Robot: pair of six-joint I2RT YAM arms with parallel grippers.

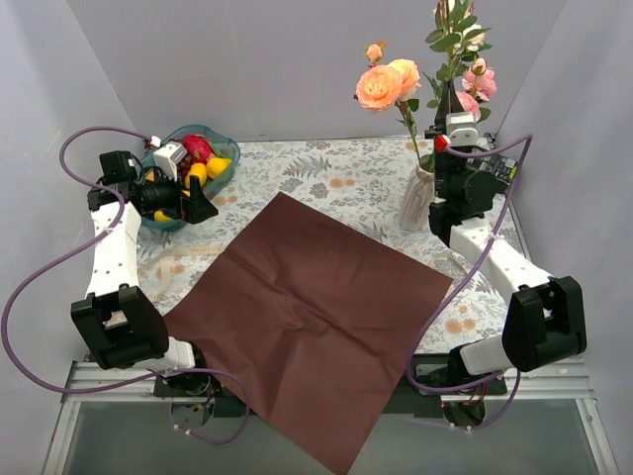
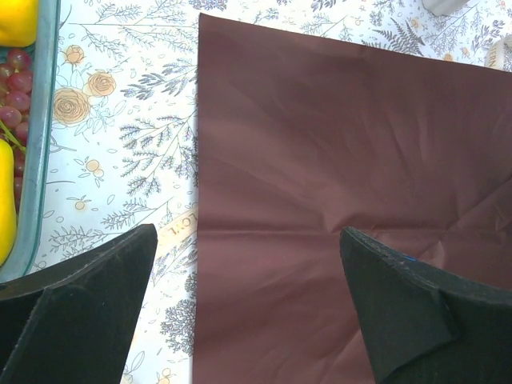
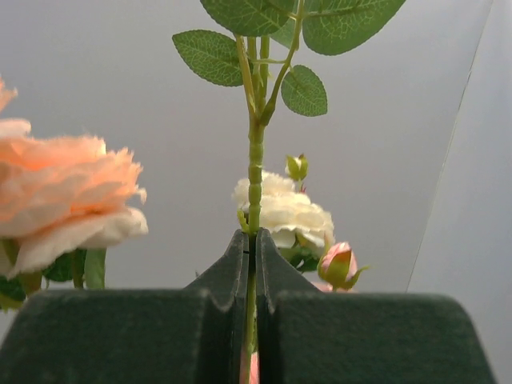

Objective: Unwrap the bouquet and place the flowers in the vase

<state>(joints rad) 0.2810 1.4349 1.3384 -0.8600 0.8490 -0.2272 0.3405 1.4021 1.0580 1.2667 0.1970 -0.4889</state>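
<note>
Paper point(image 1: 307, 297) lay spread flat, so unwrapping looked done, and peach roses point(image 1: 388, 84) stood in the vase point(image 1: 417, 198). Right gripper point(image 3: 252, 240) was pinched shut on another stem point(image 3: 255, 160), upright near the vase; left gripper point(image 2: 248, 234) gaped, holding nothing. Next, I'd judge, that stem needed steering down the narrow neck.

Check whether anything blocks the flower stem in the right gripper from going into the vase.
Nothing separate stands between them. The right gripper is shut on the stem close by the vase, whose narrow neck already holds the peach roses. The stem's lower end is hidden.
</note>
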